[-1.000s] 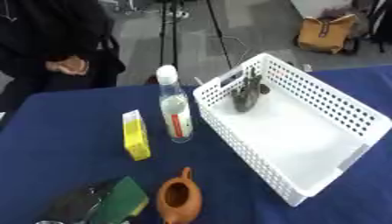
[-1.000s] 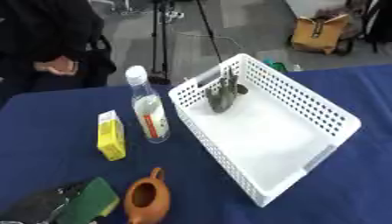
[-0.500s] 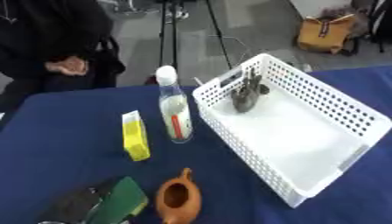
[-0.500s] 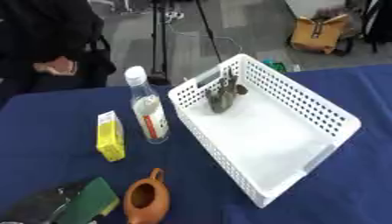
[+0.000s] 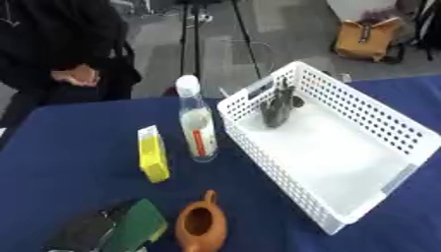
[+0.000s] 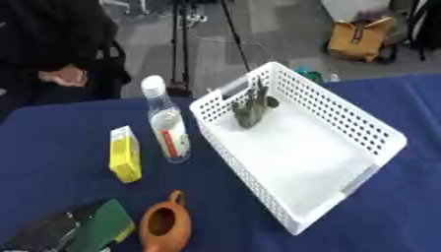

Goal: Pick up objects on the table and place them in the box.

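White perforated plastic basket (image 5: 379,129) on the blue tablecloth (image 5: 69,147) holds a dark object (image 5: 277,109) at its far end; clear bottle (image 5: 196,129), yellow carton (image 5: 152,154), brown clay teapot (image 5: 202,225) stand left; neither robot hand shows.

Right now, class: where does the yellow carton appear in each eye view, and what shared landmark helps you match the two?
Left eye view: yellow carton left of centre, standing on the blue cloth.
Right eye view: further left, at mid-height.
Shared landmark: the clear bottle standing just to its right, between it and the white basket.
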Motion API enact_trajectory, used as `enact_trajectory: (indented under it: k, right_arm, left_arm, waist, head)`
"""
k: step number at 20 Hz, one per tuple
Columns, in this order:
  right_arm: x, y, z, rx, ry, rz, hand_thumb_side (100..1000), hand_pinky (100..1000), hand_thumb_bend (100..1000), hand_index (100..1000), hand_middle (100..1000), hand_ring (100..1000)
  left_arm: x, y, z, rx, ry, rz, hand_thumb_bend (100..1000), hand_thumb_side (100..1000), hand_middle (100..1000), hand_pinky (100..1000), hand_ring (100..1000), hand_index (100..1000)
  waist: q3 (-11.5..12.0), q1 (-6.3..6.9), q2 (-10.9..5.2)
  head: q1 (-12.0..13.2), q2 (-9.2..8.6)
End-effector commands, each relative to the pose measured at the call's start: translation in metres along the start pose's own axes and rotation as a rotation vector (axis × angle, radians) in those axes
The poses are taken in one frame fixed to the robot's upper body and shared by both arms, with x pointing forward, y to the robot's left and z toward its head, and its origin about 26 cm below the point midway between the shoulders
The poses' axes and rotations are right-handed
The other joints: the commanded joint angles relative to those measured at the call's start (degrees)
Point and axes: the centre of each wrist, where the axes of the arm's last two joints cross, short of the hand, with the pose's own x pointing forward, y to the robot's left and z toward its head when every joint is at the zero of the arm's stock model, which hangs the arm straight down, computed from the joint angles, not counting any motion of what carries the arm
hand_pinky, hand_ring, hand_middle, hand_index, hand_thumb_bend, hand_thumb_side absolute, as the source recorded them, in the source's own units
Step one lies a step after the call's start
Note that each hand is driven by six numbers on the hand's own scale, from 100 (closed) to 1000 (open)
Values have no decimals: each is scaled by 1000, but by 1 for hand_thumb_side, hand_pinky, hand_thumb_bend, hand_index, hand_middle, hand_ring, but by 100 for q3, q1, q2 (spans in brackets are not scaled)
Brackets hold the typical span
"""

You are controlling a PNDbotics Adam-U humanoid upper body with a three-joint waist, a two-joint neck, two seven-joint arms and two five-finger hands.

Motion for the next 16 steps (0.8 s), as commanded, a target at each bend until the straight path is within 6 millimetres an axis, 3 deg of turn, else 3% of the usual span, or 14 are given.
enact_trajectory:
  k: [1,7,12,15,16]
  right_arm:
    - [1,-4,-7,-18,-22,-2,574,611,100,559,483,530]
    - [1,-4,-7,-19,-20,-5,575,611,100,559,483,529]
    - [1,-4,-7,-19,-19,-7,575,610,100,559,483,529]
    - [1,-4,-7,-19,-18,-8,575,610,100,559,482,528]
    - [1,-4,-7,-19,-18,-7,575,610,100,559,482,528]
  left_arm:
    - [-1,-3,-2,-21,1,-12,234,769,502,135,341,942]
    - [-1,-2,-2,-15,2,-17,182,727,456,100,294,891]
    - [-1,-1,-2,21,11,-20,116,684,377,100,231,723]
    - [-1,-2,-3,37,16,-19,109,687,371,100,227,706]
    - [-1,-1,-3,45,18,-18,100,684,333,100,205,642]
  waist:
    - [-12,-30,-74]
    - [-12,-30,-62]
    - [-10,-26,-68]
    - [-14,-27,-71]
    - [-13,-26,-74]
  head:
    - [21,-60]
    - [17,-62]
    - [14,-77]
    - [12,-89]
    - [13,-91]
